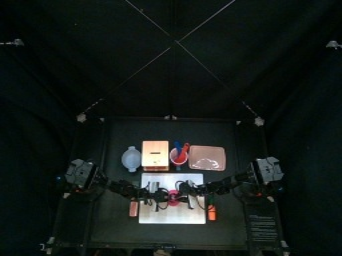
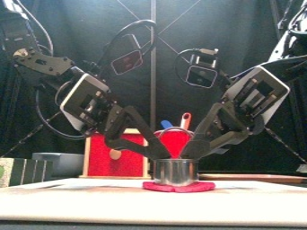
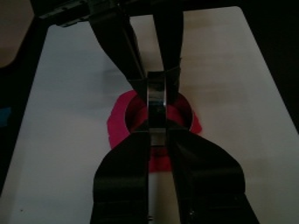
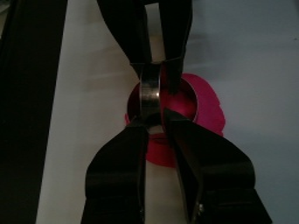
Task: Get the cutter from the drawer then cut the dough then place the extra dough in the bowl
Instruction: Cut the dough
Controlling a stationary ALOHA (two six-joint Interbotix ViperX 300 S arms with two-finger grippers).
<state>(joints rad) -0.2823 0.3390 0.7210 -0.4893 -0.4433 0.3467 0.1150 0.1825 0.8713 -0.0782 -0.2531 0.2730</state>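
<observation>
The cutter (image 2: 175, 171) stands upright on the flat pink dough (image 2: 180, 187), which lies on the white cutting board (image 1: 167, 215) near the front of the table (image 1: 107, 200). From the front, the dough shows as a thin pink edge sticking out on both sides of the cutter's metal wall.

Both arms reach in to the middle of the board and meet at the cutter. The left tool (image 2: 153, 160) comes down at a slant from the left, and its 2 jaws close to a point on the cutter's left side, clenched on the metal. The right tool (image 2: 198, 157) mirrors it from the right, its jaws likewise clamped on the cutter. In the left wrist view, the left tool (image 3: 153, 131) pinches a narrow strip of bright metal with the dough (image 3: 122, 122) spread underneath. The right wrist view shows the right tool (image 4: 155, 127) in the same hold from the opposite side.

Along the back of the table stand the blue-grey bowl (image 1: 131, 158), the wooden box (image 1: 156, 155) with its red drawer front, the red cup (image 1: 178, 153) and the pink tray (image 1: 209, 157), all close behind the board.
</observation>
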